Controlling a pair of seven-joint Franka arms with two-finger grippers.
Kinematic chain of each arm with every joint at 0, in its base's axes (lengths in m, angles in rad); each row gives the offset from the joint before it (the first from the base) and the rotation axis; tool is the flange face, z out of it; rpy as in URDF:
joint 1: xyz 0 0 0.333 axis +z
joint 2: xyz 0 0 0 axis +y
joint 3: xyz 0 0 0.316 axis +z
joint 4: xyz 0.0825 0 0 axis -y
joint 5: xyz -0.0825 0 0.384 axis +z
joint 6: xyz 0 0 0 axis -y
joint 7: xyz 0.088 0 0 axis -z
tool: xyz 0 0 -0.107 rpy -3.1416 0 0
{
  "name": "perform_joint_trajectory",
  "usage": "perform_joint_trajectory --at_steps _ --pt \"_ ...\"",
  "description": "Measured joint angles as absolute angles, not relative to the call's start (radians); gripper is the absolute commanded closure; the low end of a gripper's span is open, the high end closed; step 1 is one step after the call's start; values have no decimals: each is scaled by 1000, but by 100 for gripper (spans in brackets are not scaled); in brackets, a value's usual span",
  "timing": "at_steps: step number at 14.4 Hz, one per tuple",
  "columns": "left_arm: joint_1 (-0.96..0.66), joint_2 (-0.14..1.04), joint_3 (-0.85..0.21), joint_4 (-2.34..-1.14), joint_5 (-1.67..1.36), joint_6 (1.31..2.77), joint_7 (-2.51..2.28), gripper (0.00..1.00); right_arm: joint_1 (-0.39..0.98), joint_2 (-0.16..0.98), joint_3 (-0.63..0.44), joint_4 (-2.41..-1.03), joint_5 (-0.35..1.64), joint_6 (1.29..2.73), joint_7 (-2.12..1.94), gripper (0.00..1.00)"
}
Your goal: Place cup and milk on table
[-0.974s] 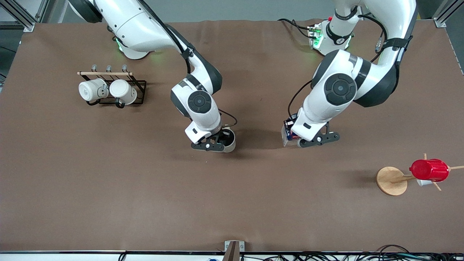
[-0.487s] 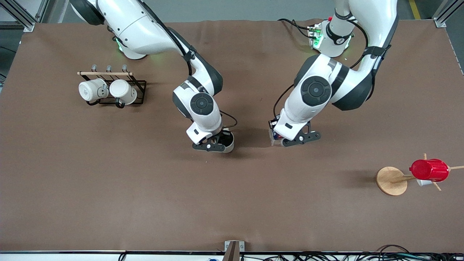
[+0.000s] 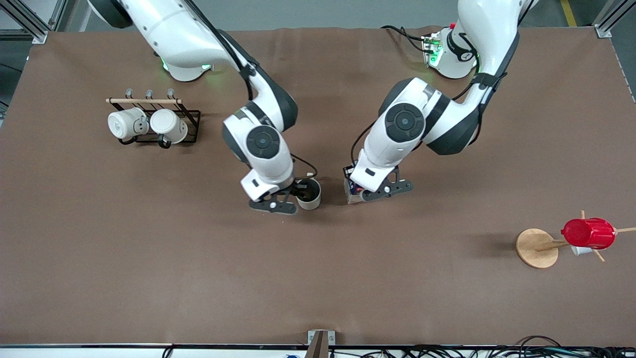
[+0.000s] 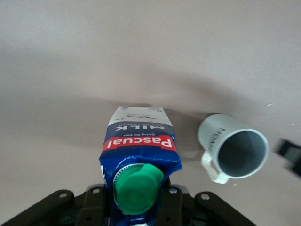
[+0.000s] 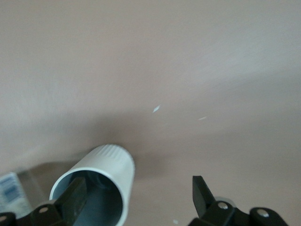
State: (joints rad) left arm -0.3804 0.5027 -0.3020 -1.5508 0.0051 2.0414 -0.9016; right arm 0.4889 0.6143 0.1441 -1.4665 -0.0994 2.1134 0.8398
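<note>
The off-white cup (image 3: pixel 310 195) stands upright on the brown table (image 3: pixel 149 258) near its middle. My right gripper (image 3: pixel 284 200) is open at the cup. In the right wrist view the cup (image 5: pixel 106 174) has one finger (image 5: pixel 74 200) inside it, and the other finger stands well clear of its wall. My left gripper (image 3: pixel 364 193) is shut on the blue and white milk (image 3: pixel 351 190), held upright beside the cup, low at the table. The left wrist view shows the milk (image 4: pixel 139 141) with its green cap, and the cup (image 4: pixel 233 148) close by.
A black rack (image 3: pixel 191 119) with two white mugs (image 3: pixel 144 124) stands toward the right arm's end. A round wooden disc (image 3: pixel 535 247) with a peg stand carries a red ribbed cup (image 3: pixel 589 233) toward the left arm's end, nearer the front camera.
My left arm has carried the milk toward the cup. My right gripper has opened at the cup.
</note>
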Motion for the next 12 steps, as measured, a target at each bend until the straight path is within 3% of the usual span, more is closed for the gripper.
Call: perform_joint_trajectory --at_steps 6,7,9,12 --pt "-439 612 -302 -1439 5 2061 -970 64 206 296 135 -1458 -102 1853 726 0" --pt "-439 620 -302 -1438 5 2071 -970 58 146 256 136 -1459 -102 1816 678 0" --pt "-440 632 -301 -1437 5 2082 -970 0 42 193 134 -1461 -102 1753 580 0" --pt "-444 640 -301 -1435 5 2096 -970 0 -31 129 79 -1465 -98 1699 426 0"
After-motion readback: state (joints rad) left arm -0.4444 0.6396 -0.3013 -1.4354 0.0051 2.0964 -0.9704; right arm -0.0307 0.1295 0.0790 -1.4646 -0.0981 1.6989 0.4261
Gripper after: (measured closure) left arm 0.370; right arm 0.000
